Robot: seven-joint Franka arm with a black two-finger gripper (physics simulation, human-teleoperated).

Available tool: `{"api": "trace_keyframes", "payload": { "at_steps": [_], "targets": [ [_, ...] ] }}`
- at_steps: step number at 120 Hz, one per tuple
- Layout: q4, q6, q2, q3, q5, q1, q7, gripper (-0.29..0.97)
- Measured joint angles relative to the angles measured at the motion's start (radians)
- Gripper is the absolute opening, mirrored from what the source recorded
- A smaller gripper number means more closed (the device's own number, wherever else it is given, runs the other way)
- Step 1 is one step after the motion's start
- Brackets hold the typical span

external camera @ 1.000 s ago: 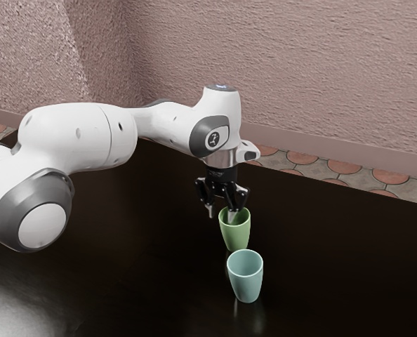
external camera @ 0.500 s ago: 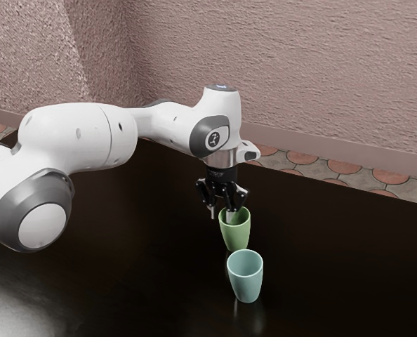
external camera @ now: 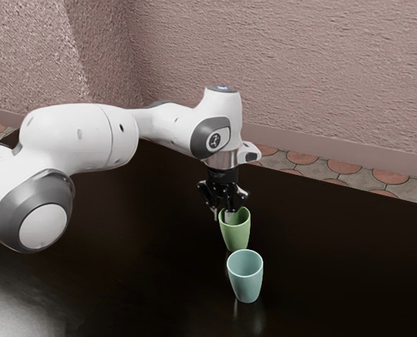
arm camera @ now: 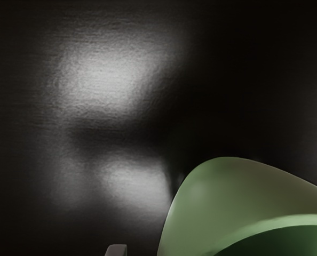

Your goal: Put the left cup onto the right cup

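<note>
Jaws closed in since a second ago, still closing around the rim of the green cup (external camera: 235,228), unmoved on the counter (external camera: 124,281) just beyond the blue cup (external camera: 245,275). Inner fingertip hidden inside; wrist view crops the cup.

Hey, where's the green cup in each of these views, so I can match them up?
Exterior view: the green cup is near the table's middle, right below the gripper, with the blue cup nearer the camera.
Wrist view: the green cup looms large, just under the hand.
Shared landmark: the dark glossy table, which lies behind the cup in both views.
</note>
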Motion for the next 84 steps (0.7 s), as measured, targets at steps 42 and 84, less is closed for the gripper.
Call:
{"api": "trace_keyframes", "payload": {
  "at_steps": [42, 84],
  "targets": [
    [0.0, 0.005, 0.001, 0.0, 0.002, -0.002, -0.002, -0.05],
    [0.0, 0.005, -0.018, -0.002, 0.008, -0.006, -0.003, -0.1]
  ]
}}
